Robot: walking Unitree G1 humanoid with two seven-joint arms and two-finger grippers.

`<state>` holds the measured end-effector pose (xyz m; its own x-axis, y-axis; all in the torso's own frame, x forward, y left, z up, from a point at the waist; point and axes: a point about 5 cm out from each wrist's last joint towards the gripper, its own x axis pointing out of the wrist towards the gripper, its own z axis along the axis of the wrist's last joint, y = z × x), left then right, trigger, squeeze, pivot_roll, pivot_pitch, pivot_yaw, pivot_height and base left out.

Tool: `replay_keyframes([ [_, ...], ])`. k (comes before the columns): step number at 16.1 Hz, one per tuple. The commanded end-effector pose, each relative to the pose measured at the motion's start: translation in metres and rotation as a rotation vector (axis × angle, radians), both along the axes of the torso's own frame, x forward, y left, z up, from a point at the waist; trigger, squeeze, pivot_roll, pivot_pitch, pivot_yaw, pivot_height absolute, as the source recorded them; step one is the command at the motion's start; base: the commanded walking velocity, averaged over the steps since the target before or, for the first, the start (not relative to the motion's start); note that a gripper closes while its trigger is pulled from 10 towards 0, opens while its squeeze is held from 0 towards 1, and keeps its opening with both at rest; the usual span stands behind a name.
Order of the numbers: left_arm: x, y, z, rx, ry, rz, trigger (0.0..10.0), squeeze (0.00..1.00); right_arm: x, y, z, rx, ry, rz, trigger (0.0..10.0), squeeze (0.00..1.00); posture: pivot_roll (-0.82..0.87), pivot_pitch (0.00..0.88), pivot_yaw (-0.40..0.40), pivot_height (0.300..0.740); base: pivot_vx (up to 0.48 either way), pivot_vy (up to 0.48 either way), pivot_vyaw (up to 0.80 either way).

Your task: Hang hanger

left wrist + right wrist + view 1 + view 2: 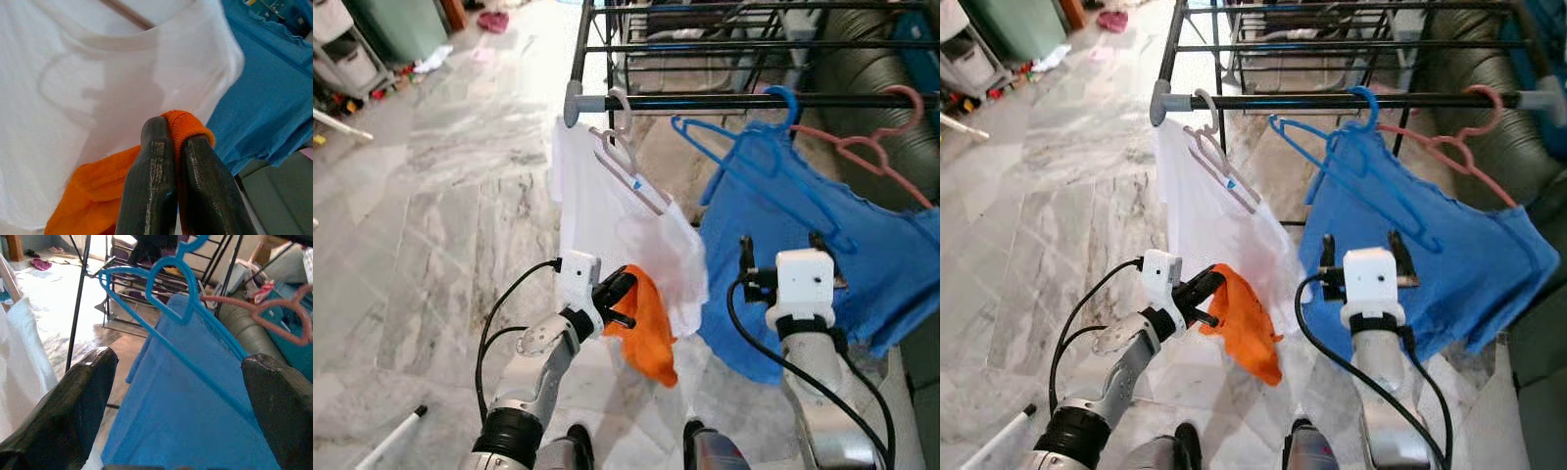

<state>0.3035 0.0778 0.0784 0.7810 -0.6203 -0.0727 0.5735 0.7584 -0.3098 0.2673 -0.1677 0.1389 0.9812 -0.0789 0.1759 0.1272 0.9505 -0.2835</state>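
A white shirt on a pale hanger (pixel 625 162) hangs from the dark rack rail (pixel 705 101) at its left end. Beside it a blue hanger (pixel 759 147) carries a blue shirt (pixel 822 264), and a pink hanger (pixel 876 147) hangs further right. My left gripper (pixel 619 294) is shut on an orange cloth (pixel 646 328) just below the white shirt (pixel 607 215); the pinched orange fold (pixel 186 125) shows between its fingers. My right gripper (pixel 781 250) is open in front of the blue shirt, its fingers (pixel 83 396) spread wide below the blue hanger (pixel 176 298).
The drying rack (pixel 705 39) has more rails behind. A grey sofa (pixel 871 88) stands at the right behind the rack. Marble floor (pixel 440 215) spreads to the left, with a white pole (pixel 391 438) near my feet and shelving with clutter (pixel 352 59) at far left.
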Motion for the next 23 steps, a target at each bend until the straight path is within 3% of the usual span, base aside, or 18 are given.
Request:
replay_keyframes([
  [1, -0.004, 0.001, -0.002, 0.000, 0.003, -0.010, 10.0, 0.00, -0.003, 0.003, -0.001, -0.013, 0.002, 0.014, 10.0, 0.00, -0.18, 0.211, 0.050, 0.740, 0.244, 0.000, 0.00],
  [6, -0.007, 0.000, -0.006, 0.008, 0.014, -0.021, 10.0, 0.00, -0.002, 0.014, -0.001, -0.048, 0.014, 0.080, 10.0, 0.00, -0.18, 0.204, 0.045, 0.740, 0.215, 0.000, 0.00],
  [23, -0.007, -0.005, -0.007, 0.012, 0.019, -0.037, 10.0, 0.00, -0.001, 0.003, -0.001, -0.088, 0.013, 0.021, 10.0, 0.00, -0.20, 0.202, 0.046, 0.740, 0.267, 0.000, 0.00],
])
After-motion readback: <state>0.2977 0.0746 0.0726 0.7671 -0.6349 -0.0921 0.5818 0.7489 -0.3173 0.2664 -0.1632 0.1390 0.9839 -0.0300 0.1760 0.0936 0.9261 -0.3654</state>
